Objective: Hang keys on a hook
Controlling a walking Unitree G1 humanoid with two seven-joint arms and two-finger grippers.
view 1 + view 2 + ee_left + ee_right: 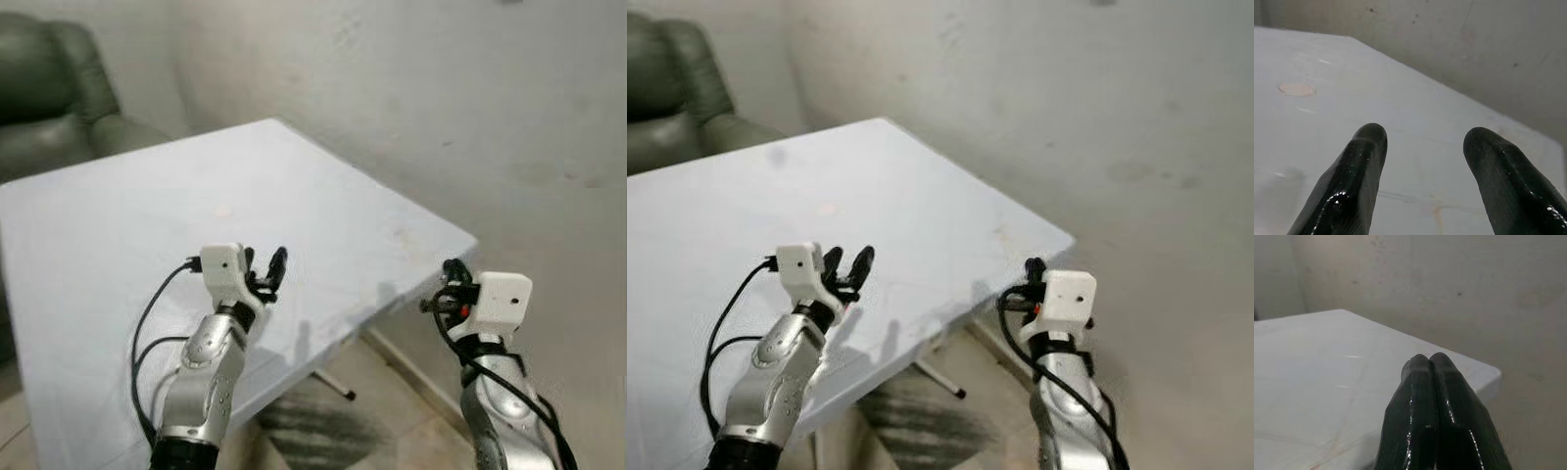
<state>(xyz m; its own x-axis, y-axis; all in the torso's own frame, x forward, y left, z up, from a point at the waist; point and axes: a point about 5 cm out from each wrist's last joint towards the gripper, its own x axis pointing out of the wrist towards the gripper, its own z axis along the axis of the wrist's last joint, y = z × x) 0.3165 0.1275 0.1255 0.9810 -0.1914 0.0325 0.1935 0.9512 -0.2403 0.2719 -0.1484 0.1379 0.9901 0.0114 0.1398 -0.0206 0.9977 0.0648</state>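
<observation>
Task status: not started, judging by the present layout. No keys and no hook can be made out anywhere around the grippers; their location cannot be told, so both must first be located before any hanging can begin. The left gripper is raised above the near part of the white table, forearm angled up and forward, wrist camera housing on top. Its two black fingers stand apart with a clear gap between them and nothing held; ahead of the fingertips lies bare tabletop with a faint pinkish stain, and beyond that the table's far edge and the grey wall. The right gripper is raised off the table's corner, beside and just outside the table edge, over the floor. Its fingers are pressed together along their length, and nothing is seen between them; ahead of the tips are the table's corner and the wall. Both forearms are bent upward at roughly equal height, in a ready posture, with black cables looping along each arm. Between the two grippers, under the table, a metal table leg meets the floor. Behind the table, well apart from both grippers, stands a dark green armchair. Remaining work, as judged: find the keys, grasp them, find the hook, and place the key ring over it.
</observation>
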